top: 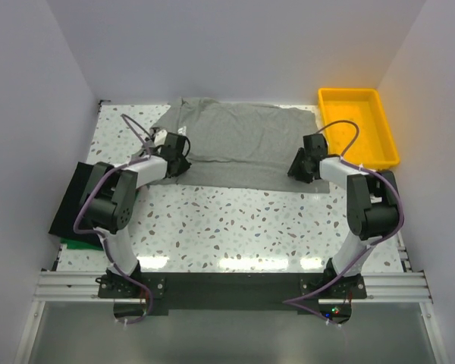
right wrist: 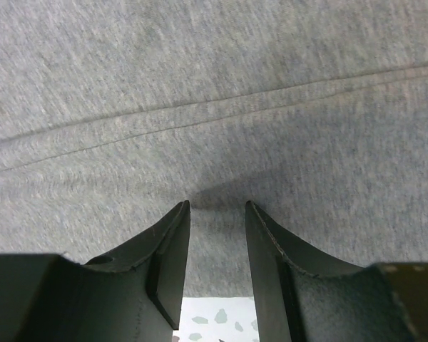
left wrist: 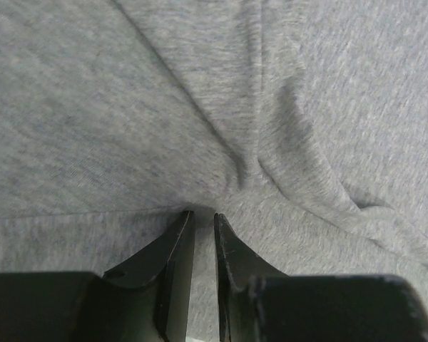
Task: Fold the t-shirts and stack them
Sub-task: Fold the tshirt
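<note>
The grey t-shirt [top: 239, 144] lies spread across the far bench [top: 243, 220], its near hem not pinched in the nearly closed left hand [left wrist: 202, 215], the right hand [right wrist: 216, 205] only part open astride it — lift now and either side may slip, skewing the fold.

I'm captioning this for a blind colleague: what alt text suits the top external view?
A grey t-shirt lies spread on a speckled table, the robot's left claw and right claw on its two sides. A yellow tray sits far right, a black folded shirt far left.
</note>
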Controlling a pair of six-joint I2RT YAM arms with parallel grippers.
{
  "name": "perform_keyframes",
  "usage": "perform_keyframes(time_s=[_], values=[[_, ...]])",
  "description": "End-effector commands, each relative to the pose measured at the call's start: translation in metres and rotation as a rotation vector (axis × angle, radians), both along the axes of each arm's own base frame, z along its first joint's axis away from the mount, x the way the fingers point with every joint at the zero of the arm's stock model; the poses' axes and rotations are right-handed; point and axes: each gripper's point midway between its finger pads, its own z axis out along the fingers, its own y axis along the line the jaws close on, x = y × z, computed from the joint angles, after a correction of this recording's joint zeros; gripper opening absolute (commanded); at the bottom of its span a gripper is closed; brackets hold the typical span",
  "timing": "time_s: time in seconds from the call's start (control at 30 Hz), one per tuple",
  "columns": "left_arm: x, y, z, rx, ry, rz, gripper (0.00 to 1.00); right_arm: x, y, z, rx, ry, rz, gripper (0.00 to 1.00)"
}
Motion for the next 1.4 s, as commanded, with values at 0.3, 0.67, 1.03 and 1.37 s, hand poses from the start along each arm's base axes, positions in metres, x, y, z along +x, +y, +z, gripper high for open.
perform_keyframes(time_s=[0.3,0.67,1.03,1.37], values=[[-0.086,0.038,-0.028,0.122,0.127,0.148,0.24,-0.06,-0.014,-0.007,0.013,0.048,-0.086,0.44],[-0.148,0.039,-0.02,0.103,0.129,0.161,0.24,-0.133,-0.006,0.001,0.129,0.036,-0.087,0.44],[-0.165,0.043,0.002,0.075,0.076,0.134,0.25,-0.165,-0.005,0.024,0.178,-0.04,-0.074,0.45],[-0.082,0.037,0.088,0.04,-0.102,0.121,0.29,-0.112,0.013,0.059,0.161,-0.11,0.023,0.46]])
